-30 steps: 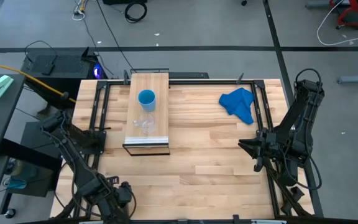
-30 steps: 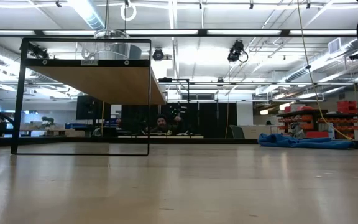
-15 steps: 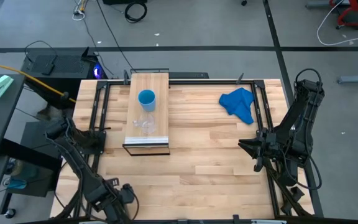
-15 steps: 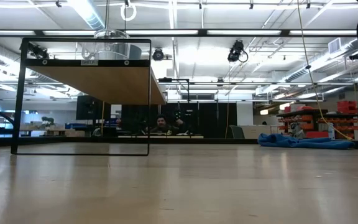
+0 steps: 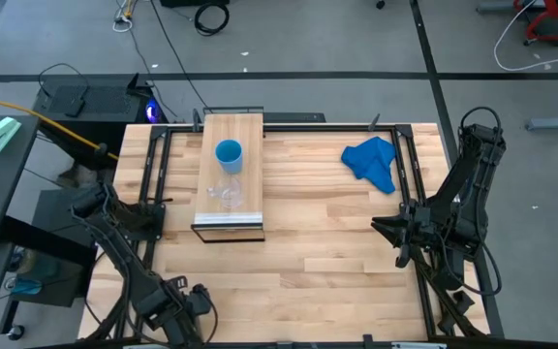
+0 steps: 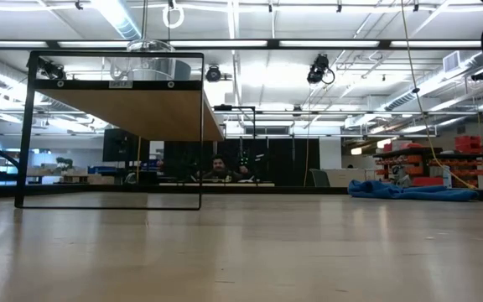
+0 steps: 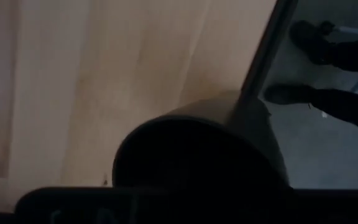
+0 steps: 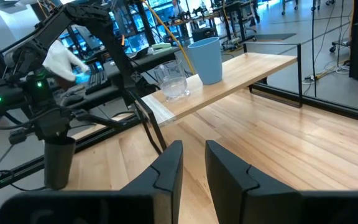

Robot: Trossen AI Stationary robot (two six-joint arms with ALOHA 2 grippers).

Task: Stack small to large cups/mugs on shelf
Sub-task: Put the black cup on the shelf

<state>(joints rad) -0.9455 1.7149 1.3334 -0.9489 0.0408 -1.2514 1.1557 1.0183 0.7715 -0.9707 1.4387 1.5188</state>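
Counter (image 5: 308, 242): wide butcher-block top, pale wood strips.

Shelf (image 5: 232, 208): a long light-wood platform on a dark frame. It stands directly on the counter, well ahead of the left end effector (image 5: 184, 308) and across from the right end effector (image 5: 405, 237). The low view shows open space beneath it.

On the shelf:
- glass cup (image 5: 227, 194), upright, at the end nearer the left end effector
- blue cup (image 5: 229, 155), upright, just beyond the glass cup and apart from it

On the counter:
- blue cloth (image 5: 374, 162), crumpled, ahead of the right end effector
- black cup (image 8: 59, 163), upright, directly under the left end effector at the counter's edge; contact with the wood unclear
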